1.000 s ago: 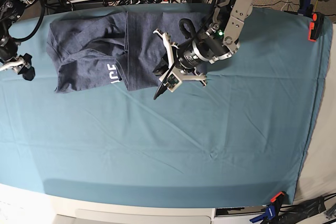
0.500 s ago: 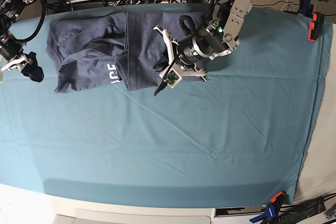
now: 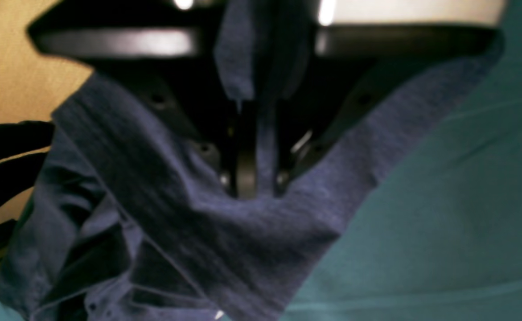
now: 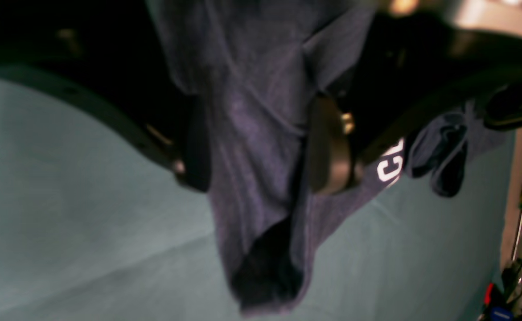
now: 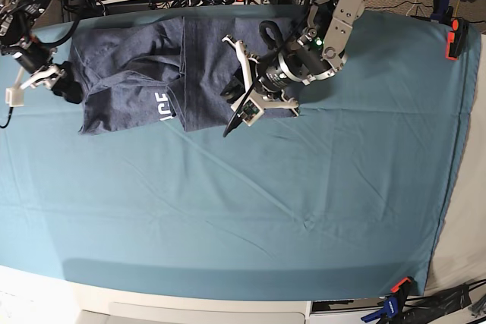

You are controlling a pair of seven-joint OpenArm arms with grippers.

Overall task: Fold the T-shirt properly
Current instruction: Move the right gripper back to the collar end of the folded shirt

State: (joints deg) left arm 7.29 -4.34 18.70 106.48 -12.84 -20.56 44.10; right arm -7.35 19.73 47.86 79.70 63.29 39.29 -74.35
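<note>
t-shirt (image 5: pixel 163 73) lying at far edge of surface (image 5: pixel 250 202), on teal cloth, spread sideways: long axis running left-right in base view, so parallel to far edge. partly folded already, one panel lapped over the middle, white lettering (image 5: pixel 161 104) showing near front hem, bunched sleeve part toward view's left end.

left claw (image 5: pixel 254 85) at view's right end of shirt, directly over fabric edge. in left wrist view, t-shirt (image 3: pixel 225 232) seen at the two fingers (image 3: pixel 245 165), gap between them narrow. whether gripping shirt, and how firm: cannot confirm, tips too blurred.

right claw (image 5: pixel 47 81) at opposite end, view's left, hovering above shirt's edge. right wrist view: thick bunch of t-shirt (image 4: pixel 252 147) lying on the table below fingers (image 4: pixel 327 151), which stand wide apart, no cloth clamped between them.

key relation for coming move: each claw at one end of long axis, shirt lying between, right claw nearer its own end than left, neither near the middle. body of shirt lying toward the centre from each claw. next fold likely needs both ends carried together, same direction, toward near side, keeping line between claws parallel to long axis; otherwise skewed fold. risk: right side slipping out if not truly clamped.
</note>
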